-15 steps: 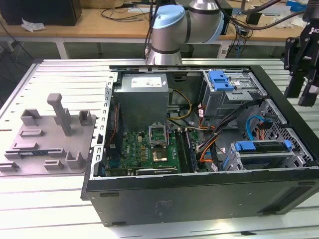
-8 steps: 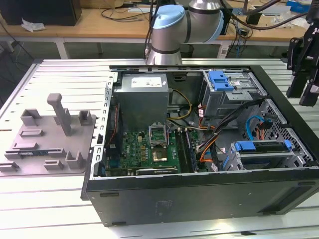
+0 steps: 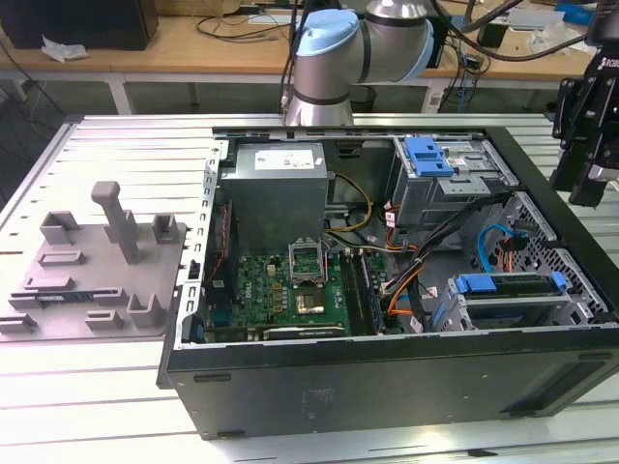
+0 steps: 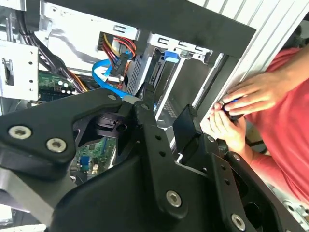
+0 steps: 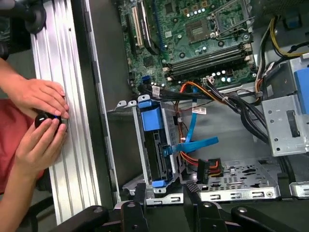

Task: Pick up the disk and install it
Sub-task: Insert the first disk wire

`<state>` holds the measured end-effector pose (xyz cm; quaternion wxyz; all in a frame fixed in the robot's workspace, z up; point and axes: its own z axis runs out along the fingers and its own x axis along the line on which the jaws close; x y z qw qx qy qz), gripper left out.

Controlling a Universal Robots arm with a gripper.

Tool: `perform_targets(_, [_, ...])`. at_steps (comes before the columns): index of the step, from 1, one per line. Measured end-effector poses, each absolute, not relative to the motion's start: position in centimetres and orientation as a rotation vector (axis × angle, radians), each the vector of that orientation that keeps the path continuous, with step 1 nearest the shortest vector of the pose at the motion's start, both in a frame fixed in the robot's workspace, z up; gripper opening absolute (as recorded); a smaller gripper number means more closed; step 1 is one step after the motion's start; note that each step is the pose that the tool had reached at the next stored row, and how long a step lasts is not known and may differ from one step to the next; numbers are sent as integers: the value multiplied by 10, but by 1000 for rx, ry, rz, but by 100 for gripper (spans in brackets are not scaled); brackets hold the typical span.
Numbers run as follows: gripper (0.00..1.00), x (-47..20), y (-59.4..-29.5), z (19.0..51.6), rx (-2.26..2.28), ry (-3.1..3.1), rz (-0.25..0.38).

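Note:
The disk stands on edge inside the metal drive cage at the case's front corner, with its bright blue carrier rail showing along the top. My gripper hangs above the case's edge at the exterior view's right, a little above and beside that cage. In both wrist views its black fingers are apart with nothing between them, so my gripper is open and clear of the disk. The second wrist view looks past my gripper toward the cage.
The open computer case lies on a slotted aluminium table. A grey fixture with upright posts sits at the exterior view's left. A blue bracket tops the rear cage. A person's hands hold a small black object at the table rail.

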<state>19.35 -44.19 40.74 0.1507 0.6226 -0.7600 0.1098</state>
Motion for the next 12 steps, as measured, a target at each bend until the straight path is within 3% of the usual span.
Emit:
perform_targets(5, [44, 193, -415, 395, 1778, -2173, 334])
perform_targets(12, [44, 193, -412, 374, 1772, -2177, 333])
